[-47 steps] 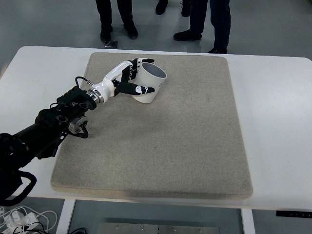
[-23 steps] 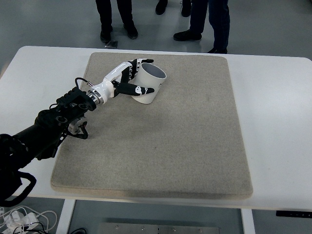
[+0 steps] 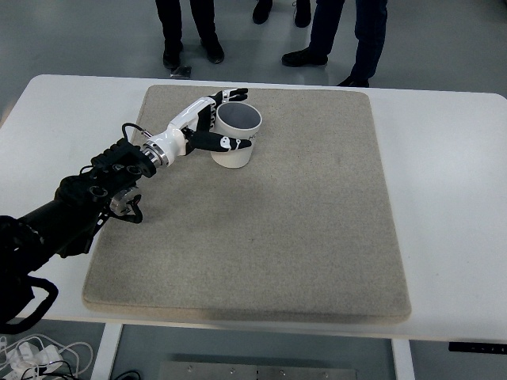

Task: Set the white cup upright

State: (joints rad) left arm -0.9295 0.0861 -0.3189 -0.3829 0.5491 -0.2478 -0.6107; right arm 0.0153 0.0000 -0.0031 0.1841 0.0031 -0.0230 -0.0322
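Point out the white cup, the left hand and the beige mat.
white cup (image 3: pixel 233 153), head view, on its outer wall below the rim.
left hand (image 3: pixel 207 131), head view, on the hand beside the cup.
beige mat (image 3: pixel 301 229), head view, on its bare middle.

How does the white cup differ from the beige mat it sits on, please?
The white cup is round, smooth and stands upright with its mouth open upward; the beige mat is flat, squarish and coarse-textured. The cup is small and between the left robot hand's open fingers; the mat covers much of the white table. Both are pale.
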